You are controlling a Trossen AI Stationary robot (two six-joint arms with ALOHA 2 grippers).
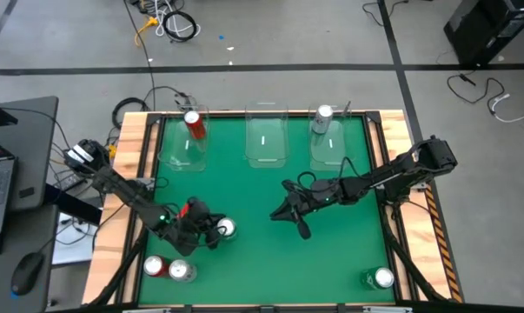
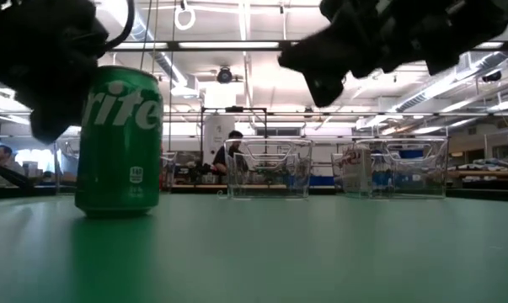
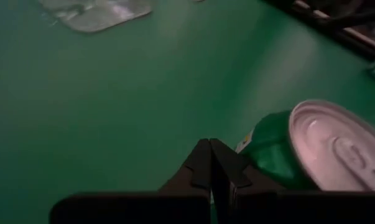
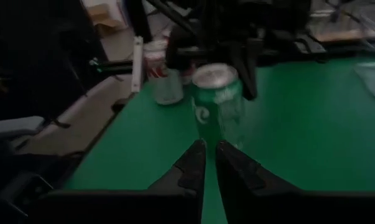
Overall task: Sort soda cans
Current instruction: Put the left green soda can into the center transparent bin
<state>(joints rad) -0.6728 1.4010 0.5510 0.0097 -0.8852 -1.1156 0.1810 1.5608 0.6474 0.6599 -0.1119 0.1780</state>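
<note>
- Left gripper [image 1: 211, 233] is pinched fully together, holding nothing, tips just beside the green can [image 1: 226, 228] standing upright on the mat's left-front area.
- Right gripper [image 1: 289, 213] hangs mid-table, fingers nearly together w/ a slim gap, empty, aimed at that same can.
- We judge the green can is the one in hand; next move needs one gripper spread wide enough to straddle it, approx centred, w/o tipping it.
- Red can [image 1: 193, 124] sits in the left bin [image 1: 176, 156], silver can [image 1: 322, 116] in the right bin [image 1: 329, 155]; middle bin [image 1: 266, 143] has none.
- Red + silver pair [image 1: 168, 269] wait front-left, second green can [image 1: 381, 278] front-right.
</note>
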